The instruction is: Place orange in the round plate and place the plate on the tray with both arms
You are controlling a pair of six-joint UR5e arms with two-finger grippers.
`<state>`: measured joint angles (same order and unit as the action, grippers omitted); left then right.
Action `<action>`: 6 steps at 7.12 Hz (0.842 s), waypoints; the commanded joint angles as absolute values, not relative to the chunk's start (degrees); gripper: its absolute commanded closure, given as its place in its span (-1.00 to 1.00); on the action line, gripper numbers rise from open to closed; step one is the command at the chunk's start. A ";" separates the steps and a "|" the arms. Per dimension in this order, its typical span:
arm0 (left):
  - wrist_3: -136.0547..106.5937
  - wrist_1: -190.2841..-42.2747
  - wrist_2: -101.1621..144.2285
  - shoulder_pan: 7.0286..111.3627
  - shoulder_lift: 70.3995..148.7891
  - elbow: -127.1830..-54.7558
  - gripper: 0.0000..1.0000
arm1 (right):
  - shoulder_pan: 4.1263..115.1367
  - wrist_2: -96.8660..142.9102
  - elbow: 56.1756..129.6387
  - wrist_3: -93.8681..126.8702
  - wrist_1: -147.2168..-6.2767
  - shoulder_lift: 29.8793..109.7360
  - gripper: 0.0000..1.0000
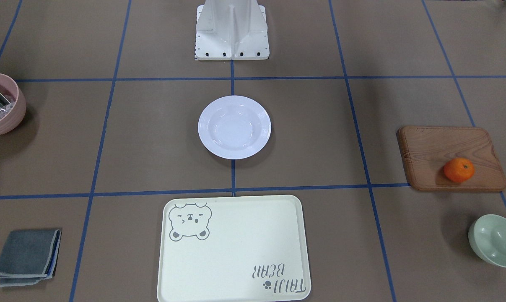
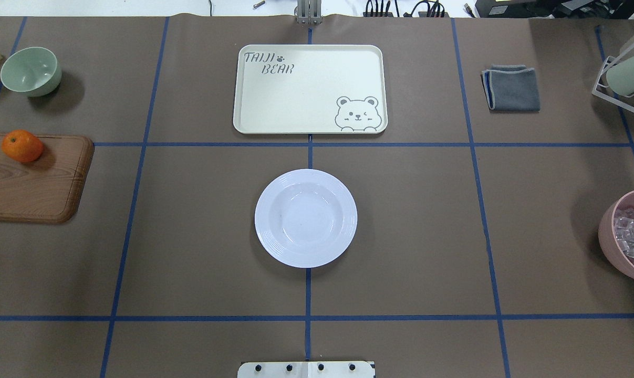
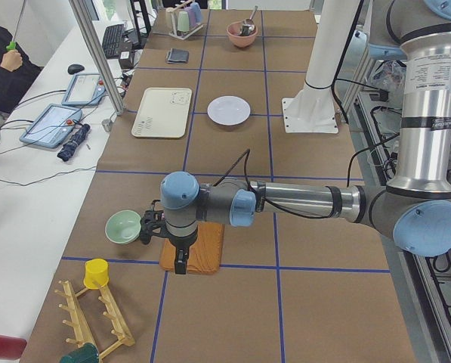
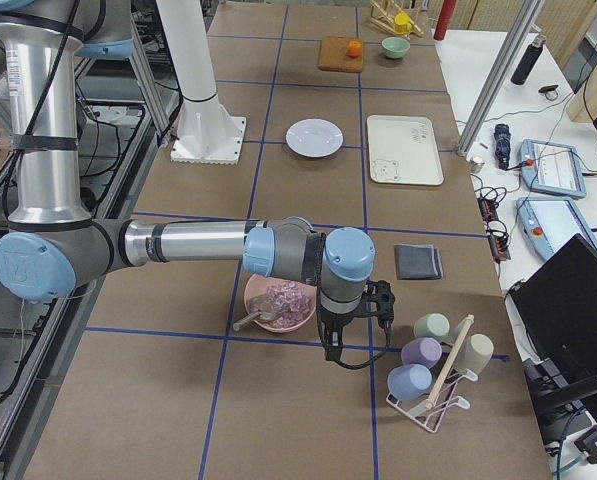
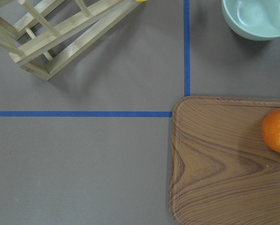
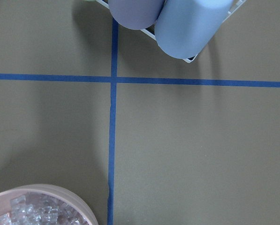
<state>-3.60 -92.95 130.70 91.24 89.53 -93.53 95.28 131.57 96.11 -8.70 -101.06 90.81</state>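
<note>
The orange (image 1: pixel 458 170) (image 2: pixel 22 146) (image 5: pixel 276 131) lies on a brown wooden board (image 1: pixel 437 147) at the table's left end. The white round plate (image 1: pixel 234 127) (image 2: pixel 305 218) sits empty at the table's centre. Just beyond it lies the cream tray (image 1: pixel 236 251) (image 2: pixel 310 89) with a bear face, nothing on it. My left gripper (image 3: pixel 181 263) hangs over the board's near end, close to the orange. My right gripper (image 4: pixel 330 350) hovers by the pink bowl at the other end. Both show only in the side views, so I cannot tell whether they are open or shut.
A pale green bowl (image 2: pixel 31 71) stands beyond the board. A pink bowl (image 2: pixel 629 236) holds clear bits and a utensil. A folded grey cloth (image 2: pixel 512 87) lies at the far right. A cup rack (image 4: pixel 438 370) and a wooden peg rack (image 3: pixel 97 318) stand at the table ends.
</note>
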 commanded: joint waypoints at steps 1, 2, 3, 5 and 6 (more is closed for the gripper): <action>-3.60 -92.90 130.69 91.23 89.39 -93.34 -0.97 | 95.19 131.75 96.15 -8.70 -101.07 90.97 -1.00; -3.60 -92.99 130.69 91.23 89.38 -93.17 -0.97 | 95.19 131.75 95.98 -8.70 -101.07 90.97 -1.00; -3.60 -92.99 130.69 91.23 89.38 -93.08 -0.97 | 95.19 131.75 96.15 -8.70 -101.07 91.05 -1.00; -3.43 -92.99 130.61 91.23 89.38 -93.16 -0.97 | 95.19 132.27 96.24 -8.70 -100.99 90.97 -1.00; -3.43 -92.90 130.61 91.23 89.47 -93.25 -0.97 | 95.19 132.36 96.33 -8.70 -100.99 90.88 -1.00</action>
